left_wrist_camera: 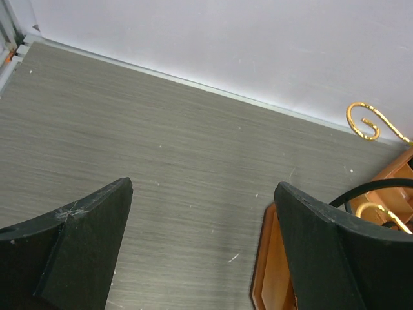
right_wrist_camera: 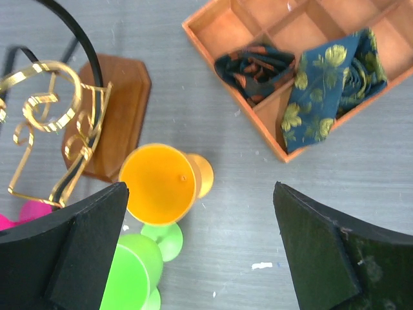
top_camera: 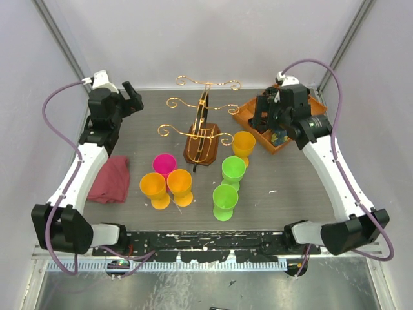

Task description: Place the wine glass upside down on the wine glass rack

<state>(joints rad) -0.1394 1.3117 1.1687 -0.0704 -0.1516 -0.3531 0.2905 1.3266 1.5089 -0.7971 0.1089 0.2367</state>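
The wine glass rack [top_camera: 200, 147], a dark brown wooden base with gold wire scrolls [top_camera: 208, 82], stands mid-table. Several plastic wine glasses stand upright around it: an orange one [top_camera: 244, 143] to its right, two green ones [top_camera: 233, 169] in front, and a pink one [top_camera: 164, 163] with two more orange ones [top_camera: 180, 184] to the left. My right gripper [right_wrist_camera: 200, 188] hangs open above the orange glass [right_wrist_camera: 158, 184] and holds nothing. My left gripper [left_wrist_camera: 203, 187] is open over bare table at the back left, with the rack base [left_wrist_camera: 268, 271] by its right finger.
An orange compartment tray [top_camera: 246, 115] with folded patterned cloths [right_wrist_camera: 322, 84] sits at the back right, partly under my right arm. A dark red cloth [top_camera: 111, 179] lies at the left. Walls close in the back and both sides.
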